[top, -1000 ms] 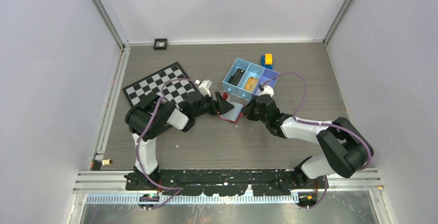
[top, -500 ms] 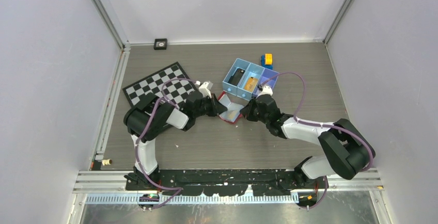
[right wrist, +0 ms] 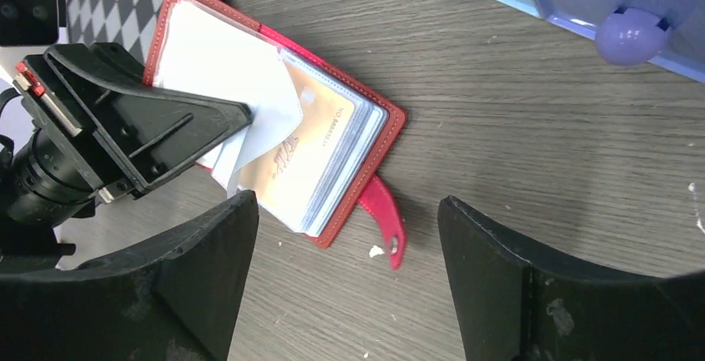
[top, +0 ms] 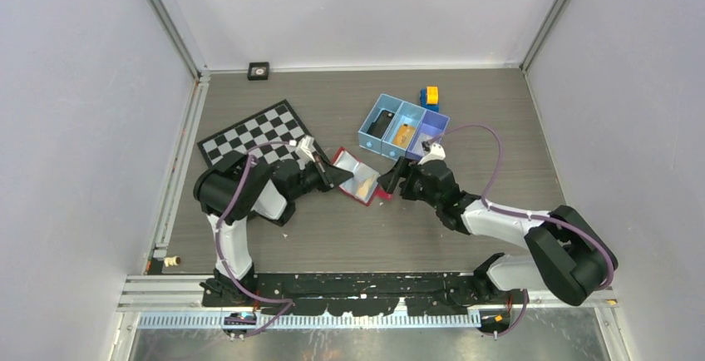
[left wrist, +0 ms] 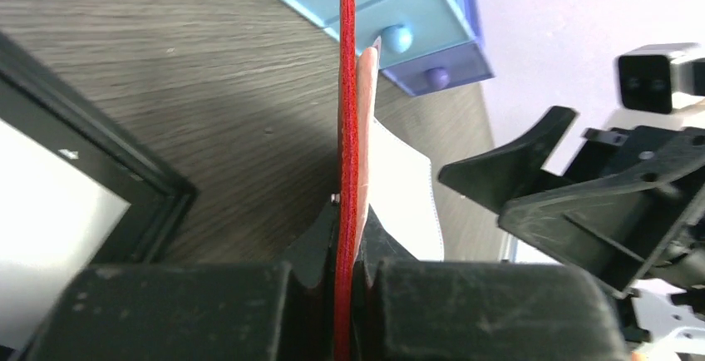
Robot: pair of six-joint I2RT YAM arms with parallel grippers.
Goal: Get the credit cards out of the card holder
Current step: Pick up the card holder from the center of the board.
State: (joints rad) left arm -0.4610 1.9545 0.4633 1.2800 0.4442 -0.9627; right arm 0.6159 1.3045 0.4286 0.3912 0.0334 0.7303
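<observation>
Red card holder [top: 356,175] open on the desk [top: 465,128]: my left gripper [left wrist: 342,253] pinches its left flap, right gripper [right wrist: 345,290] spread just right, gold credit card [right wrist: 312,140] showing.

Orange-gold card [right wrist: 309,143] in the card holder [right wrist: 220,57]: we see fine print and a script mark. Neither is legible.

Bright, even light — soft shadows, wrist-view foregrounds blurred.

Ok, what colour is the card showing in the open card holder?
Orange-gold card; right wrist view shows it best.
</observation>
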